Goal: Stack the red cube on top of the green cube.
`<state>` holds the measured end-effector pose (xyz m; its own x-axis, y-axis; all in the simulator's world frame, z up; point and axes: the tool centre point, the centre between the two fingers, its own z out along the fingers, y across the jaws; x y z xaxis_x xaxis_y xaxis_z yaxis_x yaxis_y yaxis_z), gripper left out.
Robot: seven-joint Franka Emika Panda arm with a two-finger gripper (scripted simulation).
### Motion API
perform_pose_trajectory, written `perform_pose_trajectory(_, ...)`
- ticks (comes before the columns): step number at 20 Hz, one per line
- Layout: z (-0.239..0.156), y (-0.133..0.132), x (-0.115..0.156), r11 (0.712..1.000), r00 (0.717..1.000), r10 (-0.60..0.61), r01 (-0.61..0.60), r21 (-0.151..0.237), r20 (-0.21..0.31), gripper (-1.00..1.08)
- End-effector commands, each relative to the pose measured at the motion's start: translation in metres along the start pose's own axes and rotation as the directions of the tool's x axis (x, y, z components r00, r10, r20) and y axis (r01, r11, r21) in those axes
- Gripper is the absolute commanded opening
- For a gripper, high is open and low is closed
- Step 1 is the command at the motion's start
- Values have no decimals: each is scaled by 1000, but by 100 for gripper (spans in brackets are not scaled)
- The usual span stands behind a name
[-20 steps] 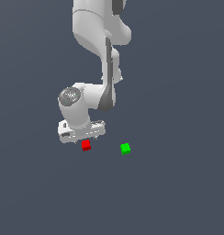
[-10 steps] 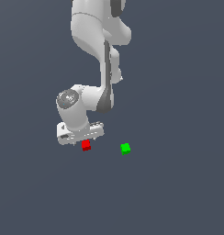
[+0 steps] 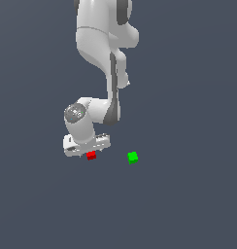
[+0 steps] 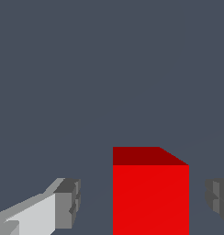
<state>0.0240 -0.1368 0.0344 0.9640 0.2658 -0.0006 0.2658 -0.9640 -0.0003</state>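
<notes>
Lowered arm, spread empty jaws either side of red cube (image 4: 150,197), untouching.

No text, label, brand, number or sign is showing anywhere in either view; nothing readable is appearing on the robot, the cubes or the plain grey surface.
</notes>
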Motion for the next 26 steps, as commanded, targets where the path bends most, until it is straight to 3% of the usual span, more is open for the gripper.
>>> perform_pose_trajectory(1, 10, 0, 0, 1000, 1000, 0, 0, 0, 0, 100)
perform_pose_trajectory(6, 15, 1, 1, 1000, 1000, 0, 0, 0, 0, 100)
perform_pose_trajectory(7, 15, 1, 1, 1000, 1000, 0, 0, 0, 0, -100)
perform_pose_trajectory(19, 13, 0, 1, 1000, 1000, -1, 1, 0, 0, -100)
perform_pose_trajectory(26, -10, 0, 0, 1000, 1000, -1, 1, 0, 0, -100)
